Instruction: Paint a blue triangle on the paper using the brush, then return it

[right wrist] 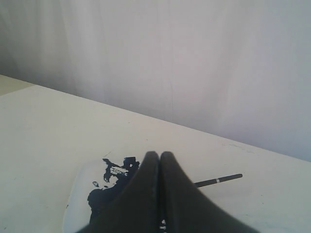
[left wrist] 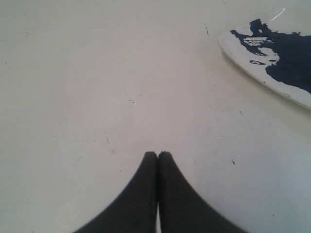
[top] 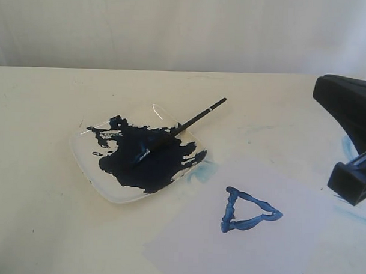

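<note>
The brush (top: 182,128) lies free across a clear dish (top: 86,160). Its bristles rest in the dark paint and its black handle sticks out over the far rim. The right wrist view shows the handle (right wrist: 218,180) with its pale ring. A blue triangle (top: 253,202) of thick strokes sits on the pale paper (top: 227,253) at the front right. My right gripper (right wrist: 159,154) is shut and holds nothing, raised to the right of the dish (right wrist: 75,199). My left gripper (left wrist: 158,154) is shut and empty over bare table, to one side of the dish (left wrist: 233,52).
The right arm's black body (top: 349,107) fills the right edge of the exterior view. Faint blue smears (top: 207,171) mark the table beside the dish and under the right arm (top: 350,146). A pale wall stands behind the table.
</note>
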